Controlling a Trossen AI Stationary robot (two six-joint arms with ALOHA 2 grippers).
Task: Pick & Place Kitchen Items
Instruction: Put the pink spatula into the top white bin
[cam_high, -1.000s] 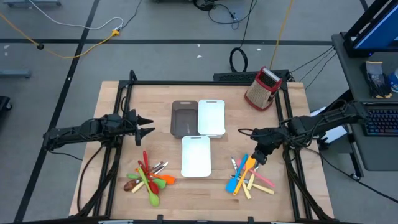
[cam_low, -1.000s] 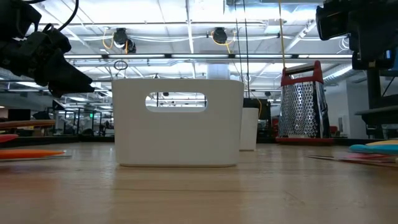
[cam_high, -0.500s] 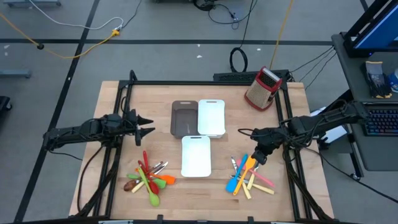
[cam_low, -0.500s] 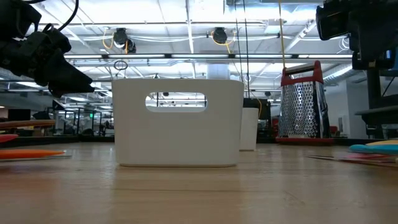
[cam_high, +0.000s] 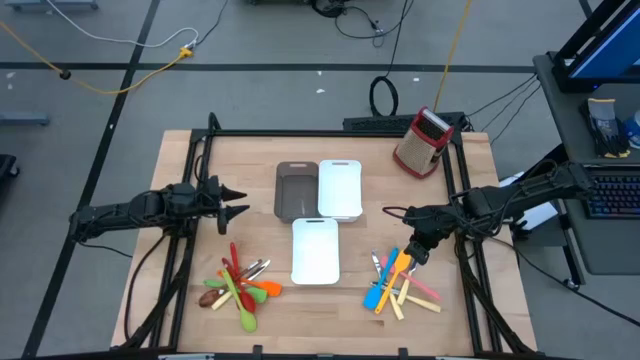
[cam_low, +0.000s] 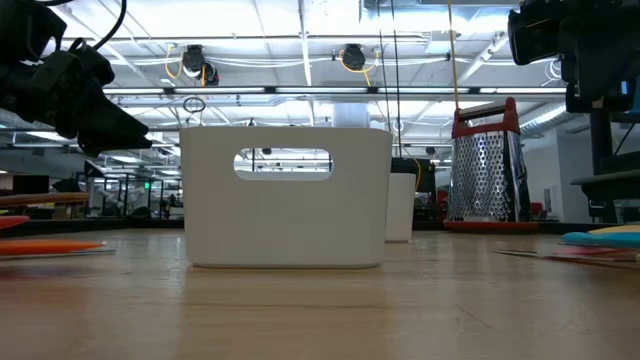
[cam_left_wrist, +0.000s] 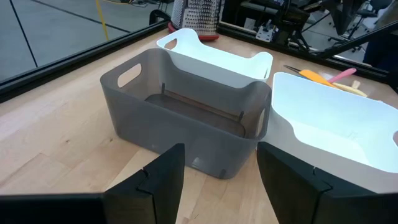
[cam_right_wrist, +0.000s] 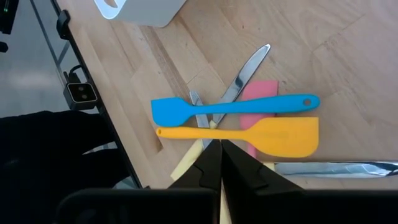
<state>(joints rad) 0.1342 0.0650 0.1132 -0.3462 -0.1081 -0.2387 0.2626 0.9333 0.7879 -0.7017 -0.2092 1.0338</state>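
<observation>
Hovering over the right-hand utensil pile, your right tool (cam_high: 416, 250) has its fingers pressed together with nothing between them. Directly under its tips lies the orange spatula (cam_right_wrist: 249, 133), with the blue spatula (cam_right_wrist: 230, 107) just beyond it, both with their long axes running crosswise to the direction the tool points. A metal knife (cam_right_wrist: 239, 79) crosses under them on a diagonal, and a pink piece (cam_right_wrist: 258, 93) shows beneath the blue handle. From the high view this pile (cam_high: 398, 282) sits just beside the right tool, so the right arm is clearly the nearer one for it. You'd likely need to spread the fingers before dropping onto the orange handle.

Your left tool (cam_high: 236, 200) waits with fingers partly apart, empty, pointing at the dark-brown tray (cam_left_wrist: 186, 112); the white tray (cam_left_wrist: 217, 59) stands behind that, and a second white tray (cam_left_wrist: 336, 118) beside it. The other utensil pile (cam_high: 238, 285) lies off to the side of the left tool, nearer that arm.

Bench (cam_high: 180, 170) is light wood in a black frame. Box grater (cam_high: 421, 142) stands at the far corner, well apart from both tools. Whether the right tips touch the orange spatula is hard to tell. Grey floor and cables surround the bench.
</observation>
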